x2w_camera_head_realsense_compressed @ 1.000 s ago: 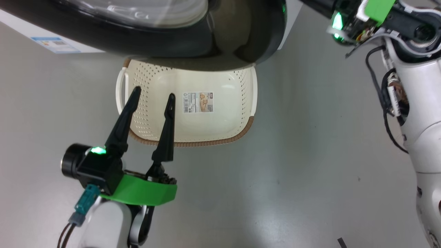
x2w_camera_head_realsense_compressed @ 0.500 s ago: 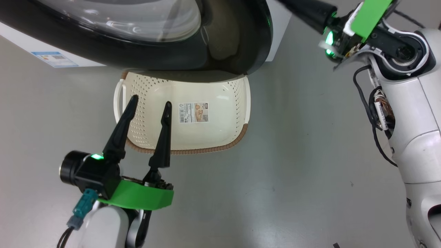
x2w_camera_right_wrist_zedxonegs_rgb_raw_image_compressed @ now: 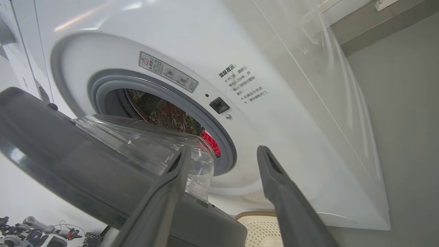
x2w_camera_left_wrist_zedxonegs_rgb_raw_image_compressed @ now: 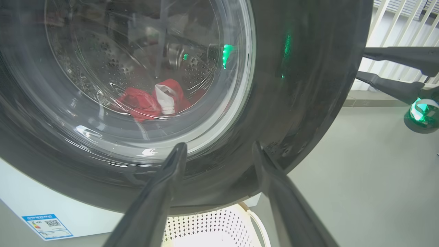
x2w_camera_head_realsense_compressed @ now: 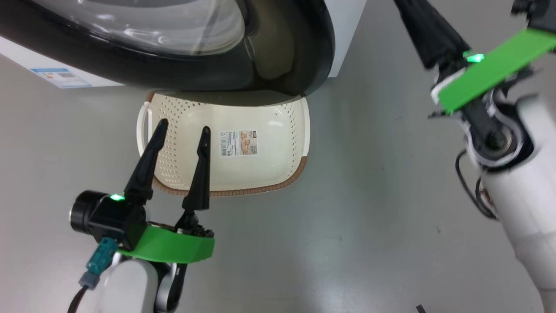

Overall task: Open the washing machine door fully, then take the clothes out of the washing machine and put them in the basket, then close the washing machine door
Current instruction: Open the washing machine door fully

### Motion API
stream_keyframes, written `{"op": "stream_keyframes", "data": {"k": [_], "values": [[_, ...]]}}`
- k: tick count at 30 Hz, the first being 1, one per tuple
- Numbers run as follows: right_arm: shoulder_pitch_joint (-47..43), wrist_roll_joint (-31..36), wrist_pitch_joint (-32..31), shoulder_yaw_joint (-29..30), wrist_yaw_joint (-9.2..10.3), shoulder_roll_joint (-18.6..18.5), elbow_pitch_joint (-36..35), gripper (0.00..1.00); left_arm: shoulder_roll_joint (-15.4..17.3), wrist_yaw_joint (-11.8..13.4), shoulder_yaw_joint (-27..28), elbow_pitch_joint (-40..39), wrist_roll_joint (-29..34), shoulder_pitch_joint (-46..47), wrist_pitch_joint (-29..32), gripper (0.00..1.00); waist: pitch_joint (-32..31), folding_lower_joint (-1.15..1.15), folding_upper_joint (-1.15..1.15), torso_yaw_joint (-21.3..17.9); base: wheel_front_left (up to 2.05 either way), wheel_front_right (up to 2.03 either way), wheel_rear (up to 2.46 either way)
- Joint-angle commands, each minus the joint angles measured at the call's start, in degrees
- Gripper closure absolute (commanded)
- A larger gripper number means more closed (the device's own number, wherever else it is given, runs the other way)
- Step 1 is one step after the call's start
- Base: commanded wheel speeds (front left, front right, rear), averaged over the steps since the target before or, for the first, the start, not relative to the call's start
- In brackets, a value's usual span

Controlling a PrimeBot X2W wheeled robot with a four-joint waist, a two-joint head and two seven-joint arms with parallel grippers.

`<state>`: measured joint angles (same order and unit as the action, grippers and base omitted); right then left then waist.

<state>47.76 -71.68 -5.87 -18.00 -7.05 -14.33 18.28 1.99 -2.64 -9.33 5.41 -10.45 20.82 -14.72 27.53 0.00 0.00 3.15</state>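
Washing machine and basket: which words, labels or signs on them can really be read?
Big white front-loading washing machine, printed note right of its opening: heading seems "温馨提示"; smaller Chinese lines unreadable.
Grey warning strip above the opening: red triangle sign; wording too small.
Blue label low on its front: QR code; text too small.
Sticker on the floor of the cream perforated plastic basket: barcode; text blurred.

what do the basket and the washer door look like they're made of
The basket looks like matte cream moulded plastic, with even punched holes; its brown woven-look rim is probably plastic too. The door has a glossy black rim, likely plastic, given its reflections; its bulging clear window could be glass or clear plastic.
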Motion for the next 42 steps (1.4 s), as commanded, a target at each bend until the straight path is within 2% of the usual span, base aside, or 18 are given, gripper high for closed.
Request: {"op": "stream_keyframes", "data": {"k": [1, 5, 8, 11, 15, 19, 22, 25, 33, 42], "values": [[-2.03, 1.18, 2.19, -1.34, -0.44, -0.21, -1.78, 0.0, 0.88, -0.3, 1.88, -1.37, 0.55, -1.16, -0.28, 0.0, -0.15, 0.0, 0.0, -0.17, 0.0, 0.0, 0.0], [-5.76, 5.62, 16.5, -6.63, -0.44, -3.39, 0.74, 0.0, 0.88, -0.36, 2.54, -1.47, 0.8, -1.48, -0.28, 0.0, -0.67, 0.0, 0.0, -0.96, 0.0, 0.0, 0.0], [-7.26, 8.62, 20.38, -8.02, -0.44, -4.29, 3.76, 0.0, 0.88, -0.5, 3.1, -1.54, 1.03, -1.79, -0.28, 0.0, -0.99, 0.0, 0.0, -1.55, 0.0, 0.0, 0.0], [-8.77, 13.9, 20.81, -4.58, -0.44, -3.66, 3.68, 0.0, 0.88, -0.54, 3.53, -1.7, 1.22, -1.97, -0.28, 0.0, -1.14, 0.0, 0.0, -2.14, 0.0, 0.0, 0.0], [-13.1, 25.81, 20.85, 2.29, -0.44, -1.42, -0.44, 0.0, 0.88, -0.54, 3.68, -1.79, 1.3, -2.03, -0.28, 0.0, -1.56, 0.0, 0.0, -2.57, 0.0, 0.0, 0.0], [-18.23, 36.02, 20.86, 9.46, -0.44, 2.9, -5.95, 0.0, 0.88, -0.55, 3.85, -1.89, 1.21, -2.19, -0.28, 0.0, -2.05, 0.0, 0.0, -2.66, 0.0, 0.0, 0.0], [-22.51, 40.82, 20.86, 14.4, -0.44, 6.57, -10.61, 0.0, 0.88, -0.54, 3.77, -1.95, 1.07, -2.28, -0.28, 0.0, -2.32, 0.0, 0.0, -2.49, 0.0, 0.0, 0.0], [-26.26, 45.15, 20.86, 17.57, -0.44, 8.64, -13.92, 0.0, 0.88, -0.5, 3.64, -2.06, 0.96, -2.29, -0.28, 0.0, -2.38, 0.0, 0.0, -2.33, 0.0, 0.0, 0.0], [-31.21, 53.9, 20.87, 16.17, -0.44, 9.71, -18.75, 0.0, 0.88, -0.53, 3.55, -2.25, 1.05, -2.22, -0.28, 0.0, -2.32, 0.0, 0.0, -2.32, 0.0, 0.0, 0.0], [-32.69, 54.75, 20.87, 15.71, -0.44, 10.0, -19.09, 0.0, 0.88, -0.44, 3.22, -2.3, 0.87, -2.39, -0.28, 0.0, -2.53, 0.0, 0.0, -2.42, 0.0, 0.0, 0.0]]}}
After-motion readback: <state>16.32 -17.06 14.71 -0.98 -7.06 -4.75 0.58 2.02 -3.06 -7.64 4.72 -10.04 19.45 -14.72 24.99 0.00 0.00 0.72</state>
